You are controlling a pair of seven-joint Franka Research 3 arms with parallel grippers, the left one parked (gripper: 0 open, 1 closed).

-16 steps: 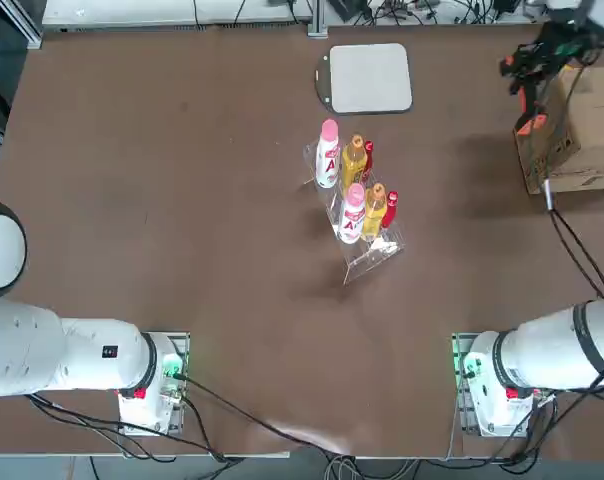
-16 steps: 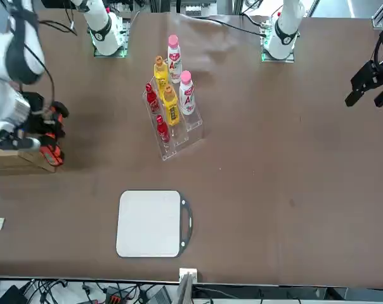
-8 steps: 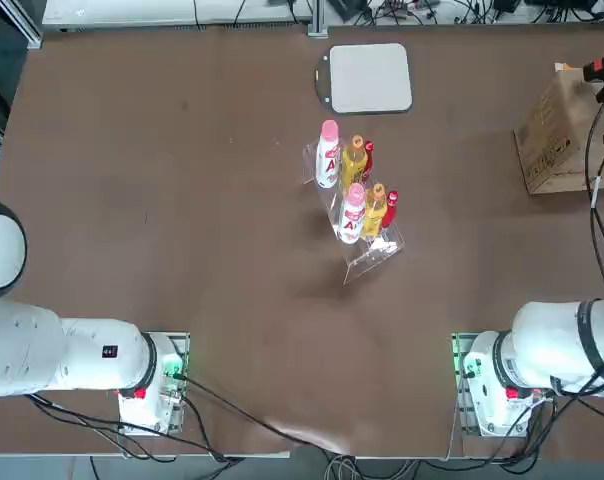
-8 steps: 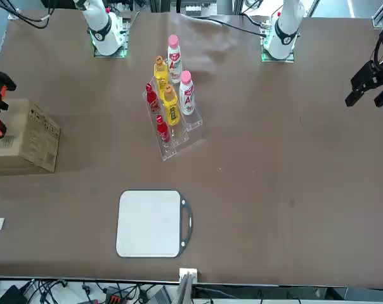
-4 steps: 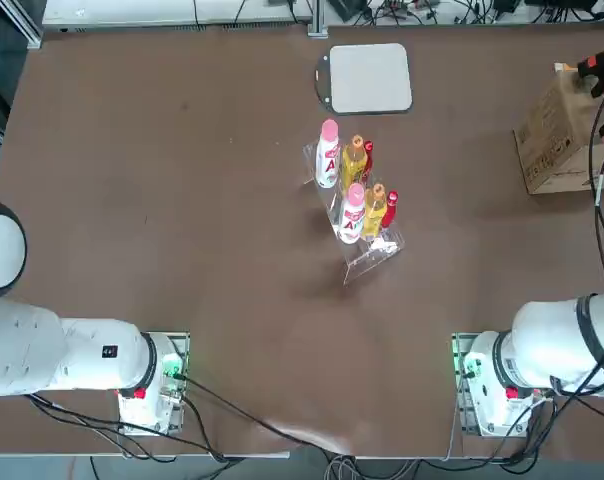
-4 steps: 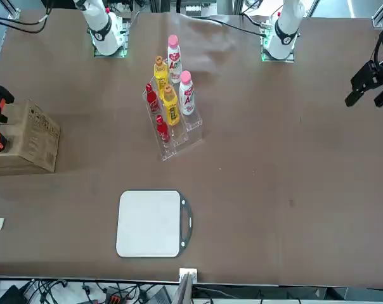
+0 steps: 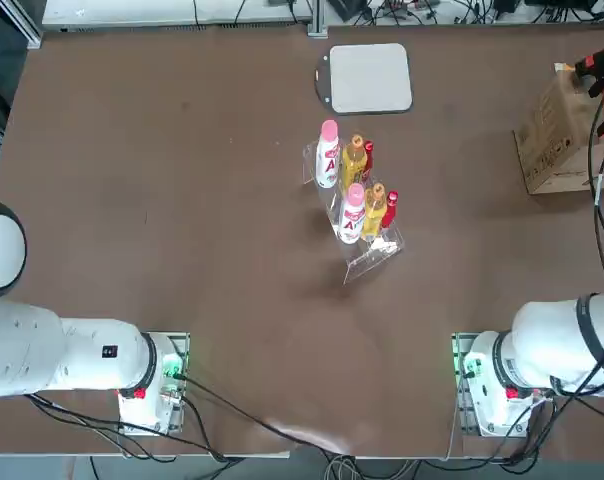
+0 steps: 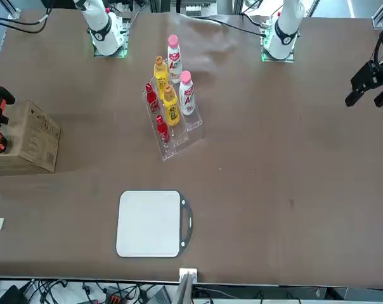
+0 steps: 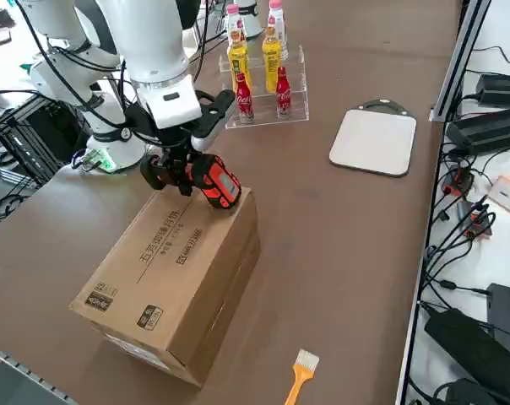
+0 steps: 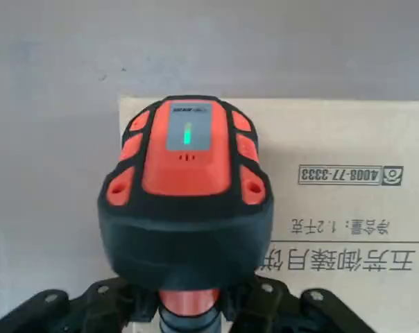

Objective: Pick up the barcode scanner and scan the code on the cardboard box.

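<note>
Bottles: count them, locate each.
6, all in the clear rack mid-table: two white, two yellow, two red. None seems hidden. Right end effector holds the barcode scanner at the cardboard box.

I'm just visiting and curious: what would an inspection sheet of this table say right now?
Surface: brown table, no spills seen.
Job's things: barcode scanner held over the cardboard box, green light showing on its head.
Clutter: bottles in a clear rack; grey pad; orange brush near the box.
Grippers: right gripper above the box's near end, shut on the scanner's handle.
Cables: scanner cord; leads at the arm bases.
Surroundings: power gear and wires beside the table.
</note>
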